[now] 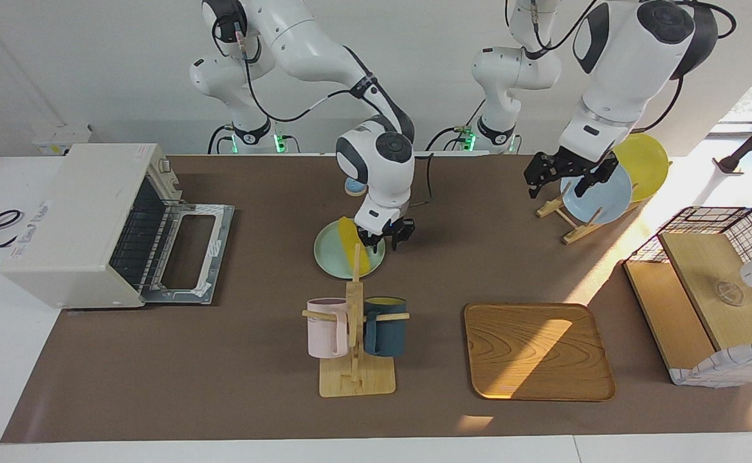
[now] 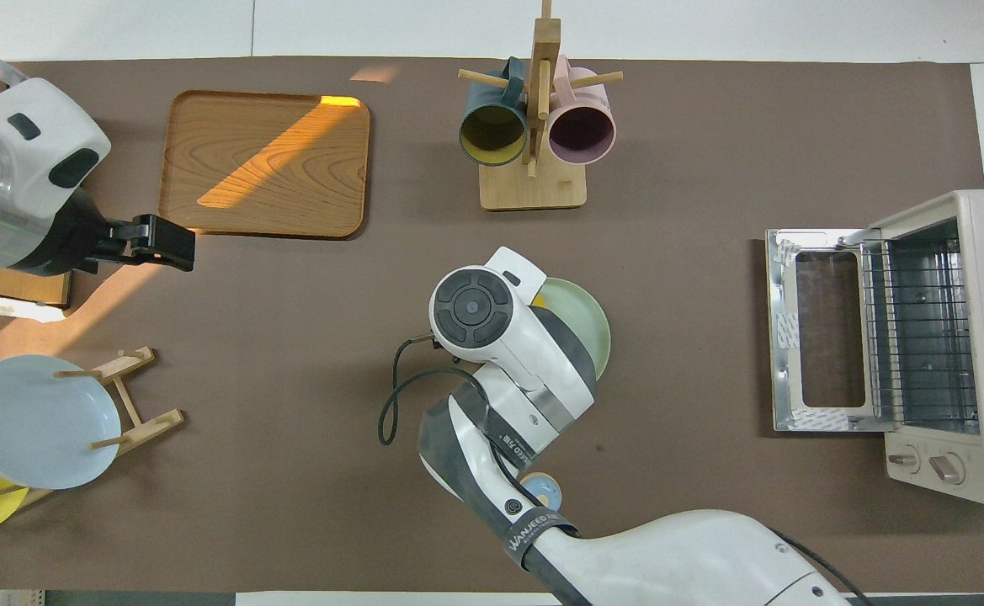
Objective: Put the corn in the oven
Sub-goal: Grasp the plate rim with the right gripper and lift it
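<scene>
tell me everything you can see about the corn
The corn is a bright yellow, glossy cob lying flat on a pale green plate mid-table, nearer the robots than the mug rack. The rack's post hides part of it. The right hand is down at it; whether it grips yet is unclear.
</scene>
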{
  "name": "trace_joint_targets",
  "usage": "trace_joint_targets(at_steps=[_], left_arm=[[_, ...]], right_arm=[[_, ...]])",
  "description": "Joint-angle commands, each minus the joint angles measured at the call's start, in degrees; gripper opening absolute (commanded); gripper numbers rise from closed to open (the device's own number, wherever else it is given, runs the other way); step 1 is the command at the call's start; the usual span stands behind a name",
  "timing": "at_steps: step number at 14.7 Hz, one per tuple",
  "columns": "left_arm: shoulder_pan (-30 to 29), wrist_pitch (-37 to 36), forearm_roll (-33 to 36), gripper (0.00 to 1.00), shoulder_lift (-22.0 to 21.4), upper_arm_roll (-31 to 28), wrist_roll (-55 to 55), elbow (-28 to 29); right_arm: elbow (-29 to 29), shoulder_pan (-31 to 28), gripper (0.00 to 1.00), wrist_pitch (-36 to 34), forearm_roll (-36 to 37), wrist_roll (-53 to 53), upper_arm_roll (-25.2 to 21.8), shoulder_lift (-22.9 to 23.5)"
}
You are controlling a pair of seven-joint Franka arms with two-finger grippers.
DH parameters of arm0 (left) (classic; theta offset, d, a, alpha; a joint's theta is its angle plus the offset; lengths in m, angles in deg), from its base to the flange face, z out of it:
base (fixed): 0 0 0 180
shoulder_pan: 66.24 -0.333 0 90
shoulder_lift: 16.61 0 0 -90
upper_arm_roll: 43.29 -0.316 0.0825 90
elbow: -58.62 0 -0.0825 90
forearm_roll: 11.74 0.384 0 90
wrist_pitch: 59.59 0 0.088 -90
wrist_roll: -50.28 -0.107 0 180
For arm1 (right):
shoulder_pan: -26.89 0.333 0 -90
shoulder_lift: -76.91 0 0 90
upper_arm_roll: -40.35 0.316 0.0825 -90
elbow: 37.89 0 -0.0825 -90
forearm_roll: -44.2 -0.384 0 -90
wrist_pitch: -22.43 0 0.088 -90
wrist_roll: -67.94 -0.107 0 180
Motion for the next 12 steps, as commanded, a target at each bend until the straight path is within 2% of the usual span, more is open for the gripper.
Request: trace_joint_targets(at_steps=[1,2,4,9,12], left_arm=[[-0.5,-4.7,1.9,1.0,-1.5,0.6,-3.8,0.1],[-0.6,-4.4,1.8,1.0,-2.2,0.6,-5.9,0.6],[-2.4,-3.6,1.1,1.0,-2.1,0.7,-7.4,0.7],[-2.9,-1.9,-2.8,1.0,-0.5,0.6,-7.4,0.4],[-2.8,-1.9,-5.5,1.0,-0.3,0.3,-7.2,0.4]], right_arm=[[3.9,1.0,0.48,1.4,0.5,-1.8,0.0,-2.5],[4.1,0.9,0.41,1.3,0.5,-1.7,0.0,-2.7],[4.0,0.9,0.0,0.3,0.5,-1.6,0.0,-2.8],[3.3,1.1,0.0,-4.1,2.0,-1.7,-0.1,-3.0],[-3.1,0.5,0.0,-13.1,5.8,-1.7,-0.1,-2.7]])
